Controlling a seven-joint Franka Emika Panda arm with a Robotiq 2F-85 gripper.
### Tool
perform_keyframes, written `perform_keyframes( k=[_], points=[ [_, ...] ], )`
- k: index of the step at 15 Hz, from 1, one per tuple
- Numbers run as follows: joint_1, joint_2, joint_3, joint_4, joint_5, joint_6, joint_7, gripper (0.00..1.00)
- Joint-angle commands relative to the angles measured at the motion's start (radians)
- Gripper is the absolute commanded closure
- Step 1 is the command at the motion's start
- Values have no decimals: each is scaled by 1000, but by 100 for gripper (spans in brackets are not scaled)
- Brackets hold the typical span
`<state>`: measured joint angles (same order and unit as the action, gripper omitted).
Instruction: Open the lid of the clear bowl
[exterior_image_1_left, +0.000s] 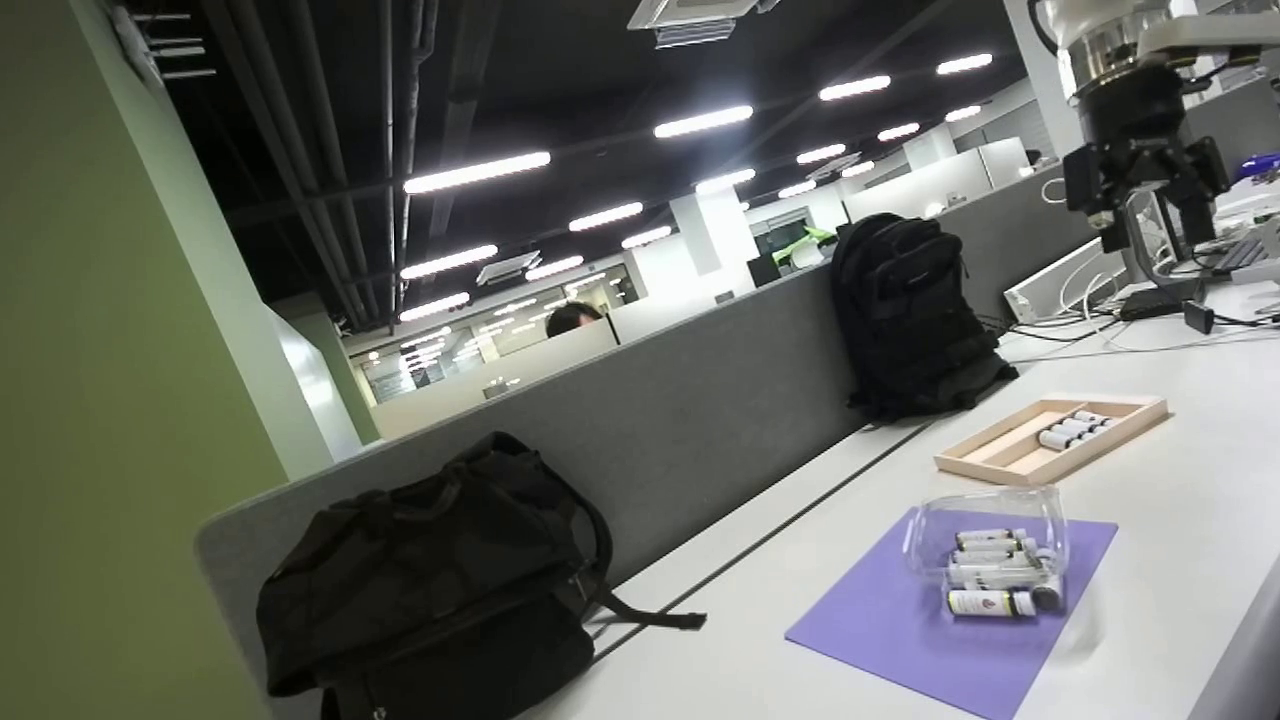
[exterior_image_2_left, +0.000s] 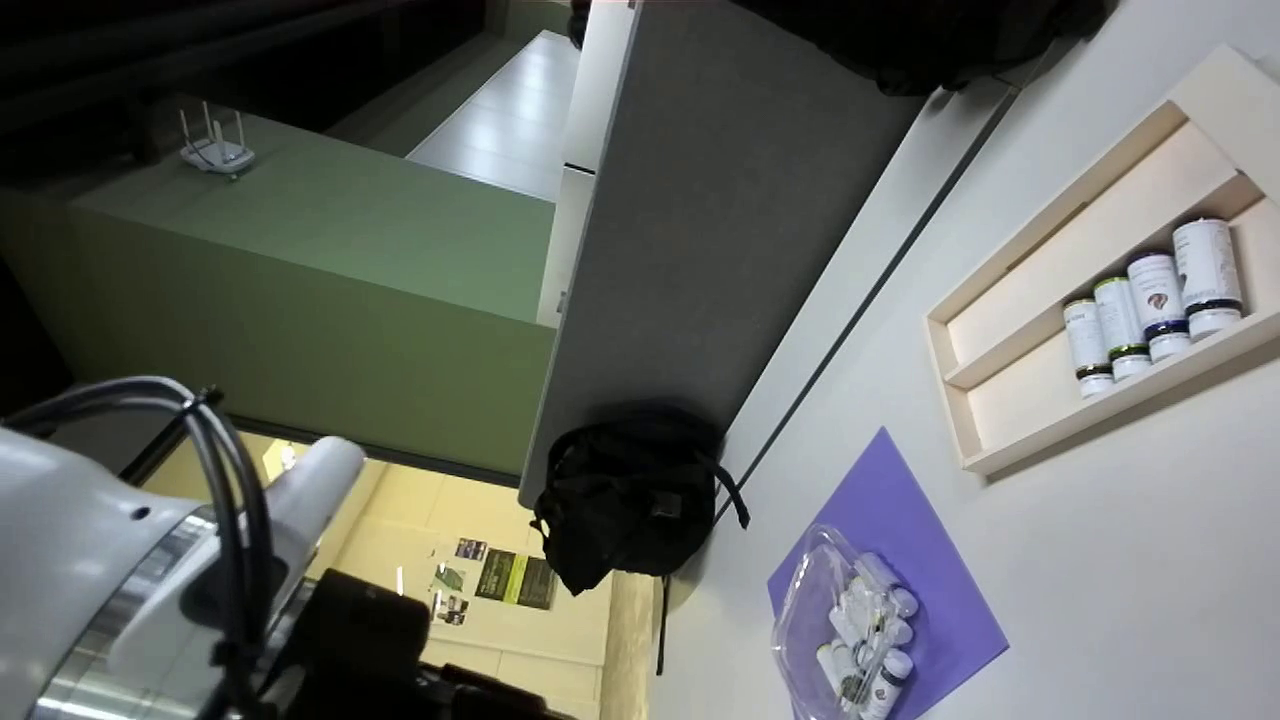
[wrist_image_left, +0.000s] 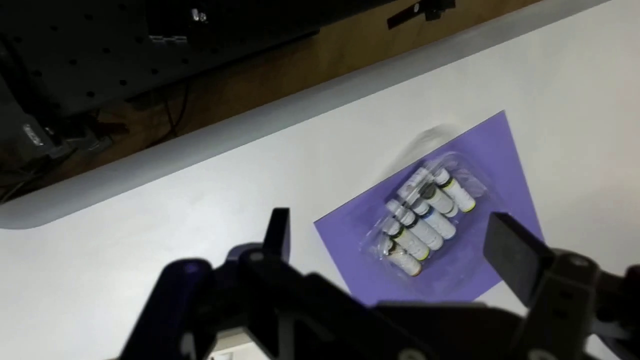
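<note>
The clear bowl (wrist_image_left: 372, 245) is shallow transparent plastic and sits on a purple mat (wrist_image_left: 350, 215). Several whitish bottles (wrist_image_left: 425, 225) lie in it; it also shows in an exterior view (exterior_image_2_left: 890, 625). A transparent sheet with a rounded rim, apparently the lid (exterior_image_1_left: 975, 512), rises tilted above the bottles in both exterior views (exterior_image_2_left: 798, 612). Where lid and bowl meet is hard to see through the plastic. My gripper (wrist_image_left: 392, 237) is open and empty, its fingers wide apart above the desk. In an exterior view the gripper (exterior_image_1_left: 1150, 220) hangs high above the desk, touching nothing.
A wooden tray (exterior_image_1_left: 1000, 445) with several bottles lies on the desk near the mat. Two black backpacks (exterior_image_1_left: 430, 570) (exterior_image_1_left: 910, 310) lean against a grey partition (exterior_image_1_left: 700, 420). Cables (exterior_image_1_left: 1080, 325) and equipment lie at the far end. The desk edge (wrist_image_left: 250, 125) shows in the wrist view.
</note>
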<state>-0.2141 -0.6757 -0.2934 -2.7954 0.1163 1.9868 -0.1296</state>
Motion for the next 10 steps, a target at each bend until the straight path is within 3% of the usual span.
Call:
perform_keyframes(
  k=[1, 2, 4, 5, 7, 10],
  points=[
    [-35, 236, -45, 35, 1, 192, -28, 0],
    [-53, 280, -36, 17, -1, 311, 1, 0],
    [-75, 379, -2, 18, -23, 430, 86, 0],
    [-65, 287, -30, 2, 0, 356, -2, 0],
    [-68, 372, -16, 7, -3, 424, 28, 0],
    [-67, 397, -9, 13, -4, 435, 41, 0]
  ],
)
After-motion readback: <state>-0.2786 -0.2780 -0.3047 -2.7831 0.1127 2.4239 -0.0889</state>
